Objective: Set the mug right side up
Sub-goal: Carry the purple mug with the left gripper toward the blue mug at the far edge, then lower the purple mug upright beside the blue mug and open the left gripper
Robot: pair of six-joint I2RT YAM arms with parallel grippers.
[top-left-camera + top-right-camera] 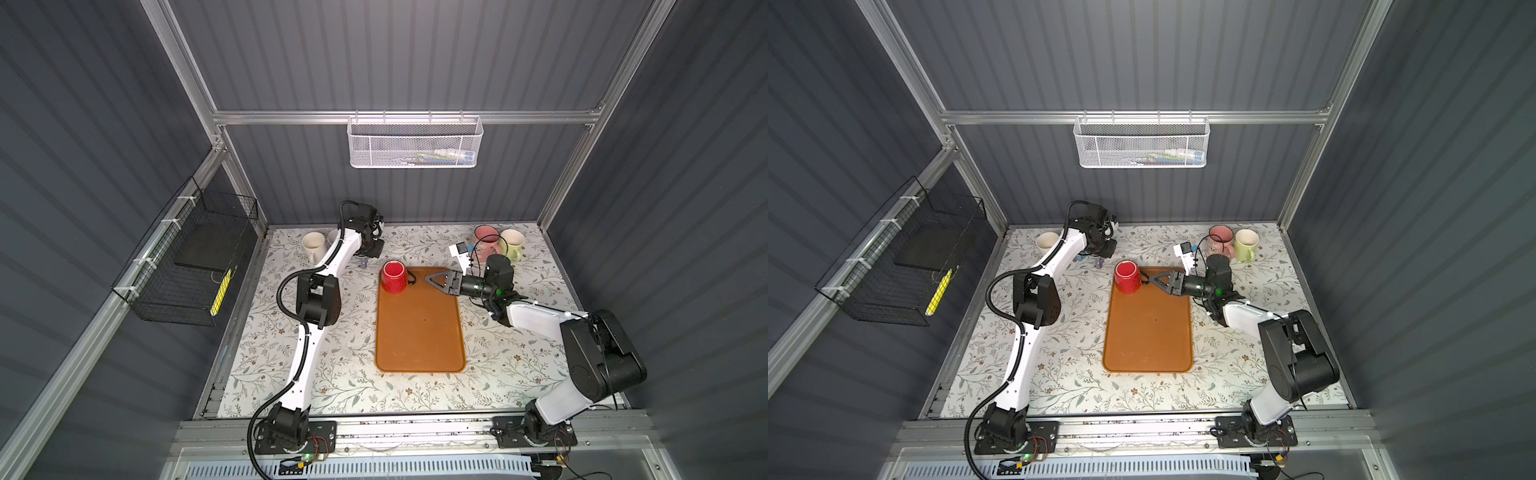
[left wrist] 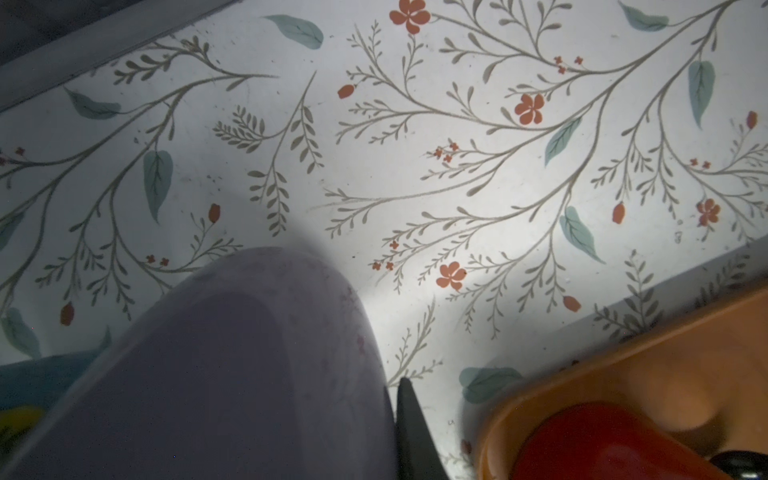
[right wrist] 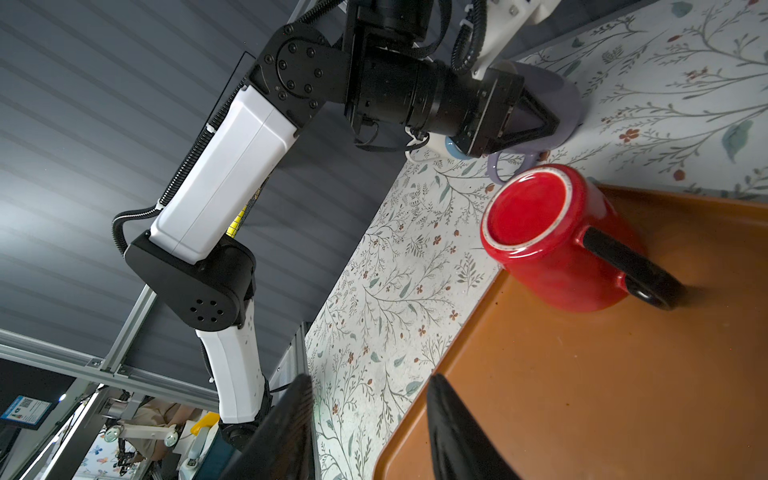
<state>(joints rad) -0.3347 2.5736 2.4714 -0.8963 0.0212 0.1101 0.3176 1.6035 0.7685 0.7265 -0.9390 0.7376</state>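
Left jaws closed, half hidden behind lilac mug [image 2: 249, 374].

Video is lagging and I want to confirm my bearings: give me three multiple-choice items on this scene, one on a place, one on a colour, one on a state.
1. Where on the orange tray does the red mug stand? A. far left corner B. middle C. near right corner
2. Its handle is: A. white B. black C. red
3. The right gripper is: A. shut on the handle B. shut on nothing C. open
Key: 1A, it sits base-up in that corner; 2B, the loop shows black; 3C, its fingers stand apart, short of the handle.
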